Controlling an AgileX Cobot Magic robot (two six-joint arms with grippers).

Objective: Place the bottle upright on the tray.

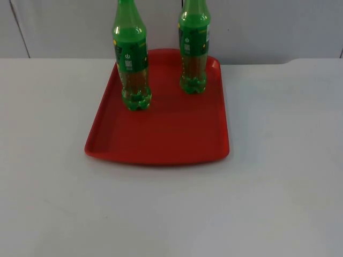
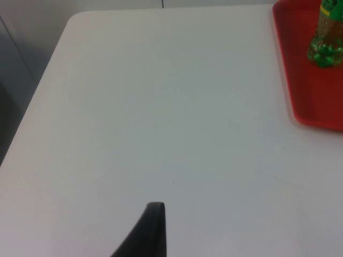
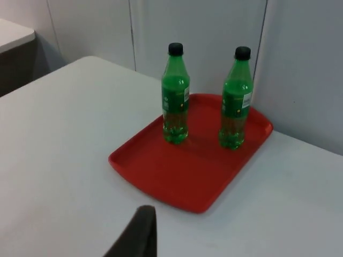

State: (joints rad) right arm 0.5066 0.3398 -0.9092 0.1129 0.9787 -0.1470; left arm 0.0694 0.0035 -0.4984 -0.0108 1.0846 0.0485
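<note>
Red plastic tray (image 1: pixel 161 139) on the white counter (image 1: pixel 278 187) carries two upright green bottles (image 1: pixel 132 59) (image 1: pixel 193 48) with black caps and green labels, writing unreadable. Both end effectors (image 2: pixel 153 230) (image 3: pixel 140 235) are over the counter; their openings cannot be told.

Left gripper (image 2: pixel 153 227) waits above table; right gripper (image 3: pixel 140 231) is moving above it.

Two green plastic bottles, the left bottle (image 1: pixel 131 59) at 11 o'clock and the right bottle (image 1: pixel 193 48) at 1 o'clock, carry dark green labels with a small white round symbol each; no wording or brand is legible.
</note>
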